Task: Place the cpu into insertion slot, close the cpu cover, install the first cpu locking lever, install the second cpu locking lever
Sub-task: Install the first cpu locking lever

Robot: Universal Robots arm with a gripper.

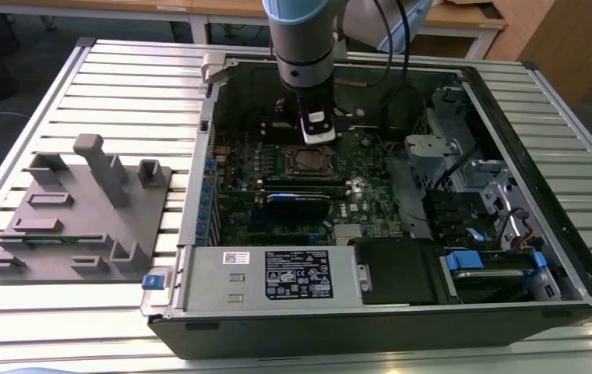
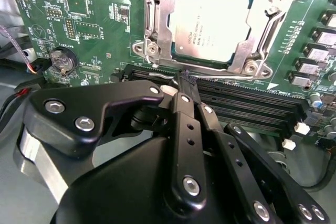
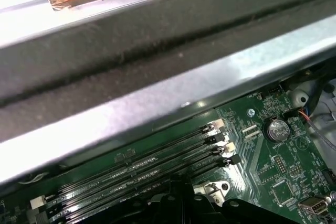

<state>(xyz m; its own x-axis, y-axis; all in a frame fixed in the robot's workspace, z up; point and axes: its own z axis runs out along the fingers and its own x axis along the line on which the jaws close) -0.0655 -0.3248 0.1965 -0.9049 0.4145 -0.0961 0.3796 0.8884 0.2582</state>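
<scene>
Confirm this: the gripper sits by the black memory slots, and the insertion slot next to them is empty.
One thing is wrong: the insertion slot is not empty. The second wrist view shows the cpu seated in it. The rest holds: the gripper sits by the black memory slots, which lie next to that slot.

1. The cpu (image 2: 212, 22) lies flat in the insertion slot (image 2: 148, 49), with its silver top facing up.
2. The cpu cover (image 2: 159, 17) lies flat around the cpu as a metal frame.
3. The gripper (image 2: 187, 80) has its black fingers (image 2: 181, 114) pressed together, and the tips are above the black memory slots (image 2: 252, 103), just beside the slot's rim.
4. A round battery (image 2: 62, 60) sits on the green board (image 2: 105, 3), well apart from the cpu.
</scene>
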